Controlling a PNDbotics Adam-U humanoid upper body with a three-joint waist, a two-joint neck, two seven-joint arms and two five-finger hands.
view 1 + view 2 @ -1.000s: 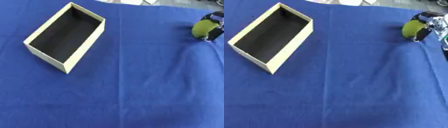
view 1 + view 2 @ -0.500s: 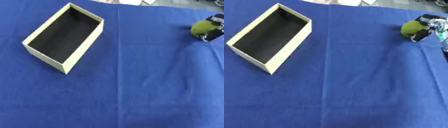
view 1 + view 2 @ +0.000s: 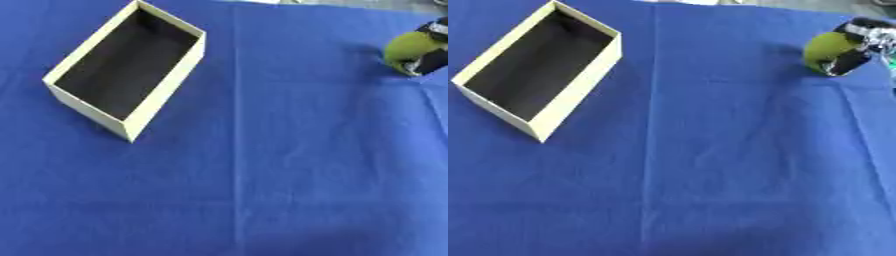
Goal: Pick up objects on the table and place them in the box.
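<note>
- Blue cloth (image 3: pixel 710 165) covers the bench, creased down its middle.
- Far right: the robot's right hand (image 3: pixel 859 47) has its fingers (image 3: pixel 846 62) curled round a yellow-green ball (image 3: pixel 826 46), right at the cloth.
- Well apart, at upper left, a cream cardboard box (image 3: pixel 171 87) with a dark inside lies open and askew.

Cloth (image 3: pixel 289 165): deep blue, spread over the whole table, reaching nearly every edge of both views.
Creases: one long straight fold running top to bottom near the middle; fainter wrinkles toward the right side.
Far edge: thin pale strip (image 3: pixel 684 1) beyond the cloth, too little showing to identify.
</note>
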